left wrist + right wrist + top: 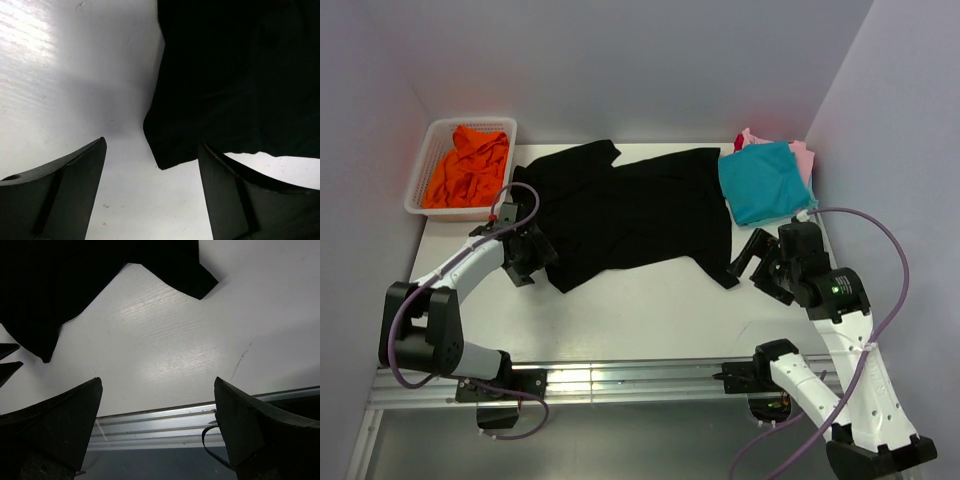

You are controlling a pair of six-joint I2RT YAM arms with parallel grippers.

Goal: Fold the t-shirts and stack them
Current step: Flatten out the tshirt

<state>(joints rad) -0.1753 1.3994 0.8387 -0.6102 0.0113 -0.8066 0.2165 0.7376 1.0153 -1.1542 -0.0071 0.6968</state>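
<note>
The large black t-shirt (630, 215) lies spread flat across the middle of the table. My left gripper (540, 258) is open at its near left corner; in the left wrist view that corner (170, 155) lies on the table between the open fingers of the left gripper (152, 144), untouched. My right gripper (750, 262) is open and empty just right of the shirt's near right corner (197, 285); the right gripper (157, 381) hovers over bare table. A folded teal shirt (765, 180) tops a pink one (804, 153) and a red one (739, 140) at the back right.
A white mesh basket (423, 170) at the back left holds a crumpled orange shirt (470, 165). Grey walls close in the left, back and right. A metal rail (620, 380) runs along the table's near edge, also in the right wrist view (160, 420).
</note>
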